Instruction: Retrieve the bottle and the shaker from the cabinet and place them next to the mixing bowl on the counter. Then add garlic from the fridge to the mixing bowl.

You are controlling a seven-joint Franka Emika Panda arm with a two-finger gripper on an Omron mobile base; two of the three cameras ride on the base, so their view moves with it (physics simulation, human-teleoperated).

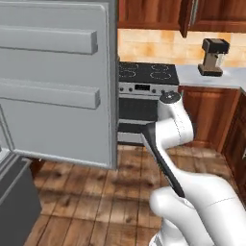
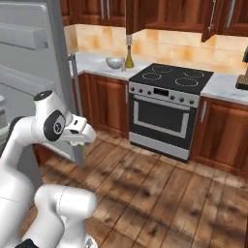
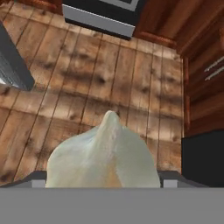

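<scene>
Hand view shows a big pale garlic (image 3: 103, 155) bulb sitting right between the gripper (image 3: 104, 178) tips, with its pointy top sticking up. The jaws stand wide and hug the garlic on both sides, so the gripper has hold of it. Under it lies the brown wooden floor (image 3: 109, 74), well below. From the right base view, the mixing bowl (image 2: 115, 62) sits on the counter (image 2: 92, 63) far across the room, left of the black stove (image 2: 167, 80). Just beside the bowl stands the bottle (image 2: 129, 57). A tiny pale thing may be the shaker between them, but it is too small to be sure. Above them hangs the cabinet (image 2: 160, 14). The fridge (image 1: 57, 81) door stands open near the arm, and a coffee machine (image 1: 213, 57) sits on the far counter.
</scene>
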